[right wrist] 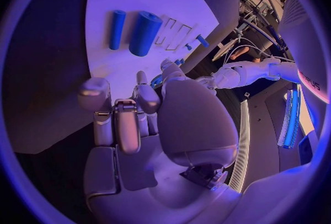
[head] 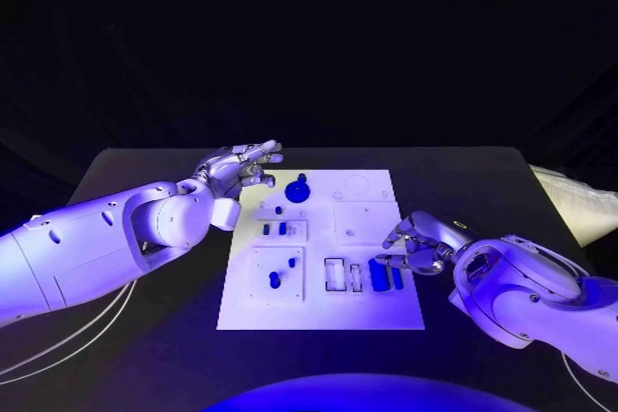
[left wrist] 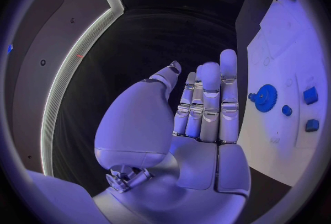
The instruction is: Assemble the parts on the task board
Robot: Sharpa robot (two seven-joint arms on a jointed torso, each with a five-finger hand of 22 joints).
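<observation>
We see the task board as a smooth, matt white plate, like plastic, and the table under it as a dull black surface without shine. The blue gear and the two blue cylinders look like smooth moulded plastic. Both the left hand and the right hand show glossy, metal-looking silver shells that catch the light.

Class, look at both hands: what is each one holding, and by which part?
Nothing. The left hand is flat and open, beside the board. The right hand curls near the blue cylinders without gripping them.
</observation>
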